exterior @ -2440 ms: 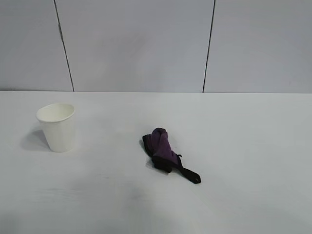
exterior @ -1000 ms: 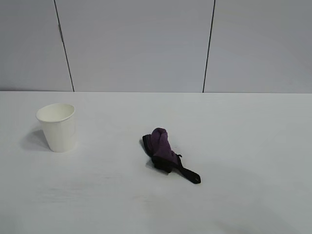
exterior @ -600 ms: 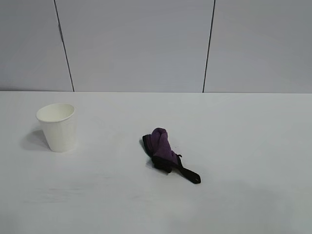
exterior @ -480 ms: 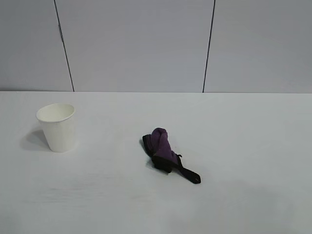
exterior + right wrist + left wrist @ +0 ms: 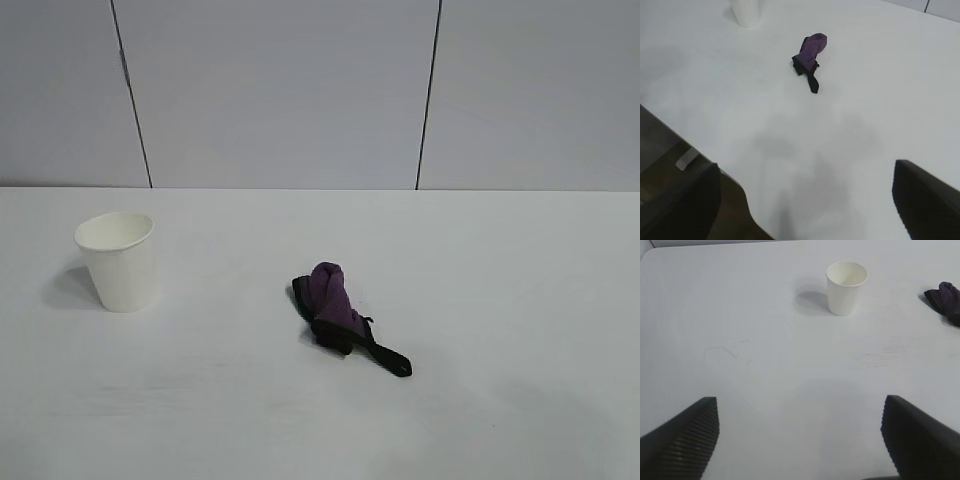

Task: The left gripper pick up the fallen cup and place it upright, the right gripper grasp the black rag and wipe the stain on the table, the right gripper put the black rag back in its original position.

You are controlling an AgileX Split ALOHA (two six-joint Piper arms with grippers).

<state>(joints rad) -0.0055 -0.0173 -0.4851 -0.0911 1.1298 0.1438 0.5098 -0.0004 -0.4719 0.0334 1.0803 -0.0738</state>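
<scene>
The white paper cup (image 5: 117, 260) stands upright at the left of the table (image 5: 500, 280); it also shows in the left wrist view (image 5: 846, 287) and partly in the right wrist view (image 5: 745, 12). The black rag (image 5: 340, 315), purple with a black tail, lies near the table's middle; it shows in the right wrist view (image 5: 810, 55) and at the edge of the left wrist view (image 5: 945, 300). No stain shows on the table. My left gripper (image 5: 800, 435) is open and empty, well back from the cup. My right gripper (image 5: 805, 200) is open and empty over the table's near edge, far from the rag. Neither gripper shows in the exterior view.
A grey panelled wall (image 5: 280, 90) stands behind the table. The table's curved front edge (image 5: 747, 205) and dark floor beyond it show in the right wrist view.
Cup and rag have not moved. A faint shadow on the table's front has shifted toward the right.
</scene>
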